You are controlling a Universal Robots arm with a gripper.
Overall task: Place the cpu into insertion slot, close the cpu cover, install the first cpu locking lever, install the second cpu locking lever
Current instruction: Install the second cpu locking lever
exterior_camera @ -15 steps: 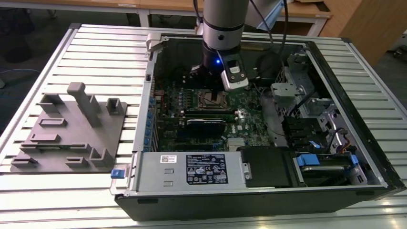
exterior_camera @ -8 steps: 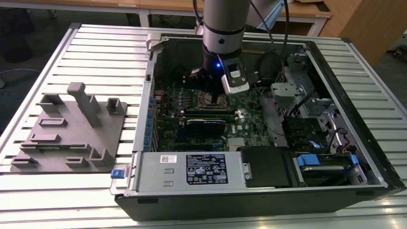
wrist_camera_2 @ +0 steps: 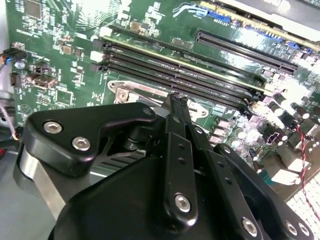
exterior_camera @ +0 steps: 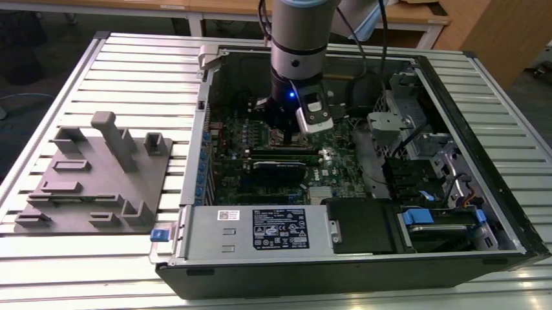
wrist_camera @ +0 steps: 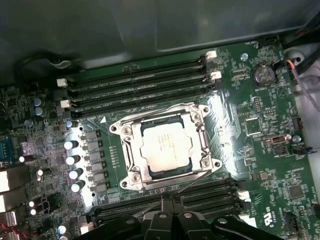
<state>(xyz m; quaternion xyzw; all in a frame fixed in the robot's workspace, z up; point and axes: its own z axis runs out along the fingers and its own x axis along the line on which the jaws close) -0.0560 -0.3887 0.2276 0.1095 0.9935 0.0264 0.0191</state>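
The cpu (wrist_camera: 166, 148) lies in its socket with the cover (wrist_camera: 131, 156) shut around it. The claw (wrist_camera: 171, 200) hangs just beside the socket, fingers pressed together, holding nothing. A white-printed label (exterior_camera: 278, 228) on the case is too small to read.

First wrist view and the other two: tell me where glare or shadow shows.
In the first wrist view, glare washes the cpu top and the cpu cover, and the case wall above the board is dark. In the second wrist view, the gripper body is black. In the exterior view, the table slats are bright.
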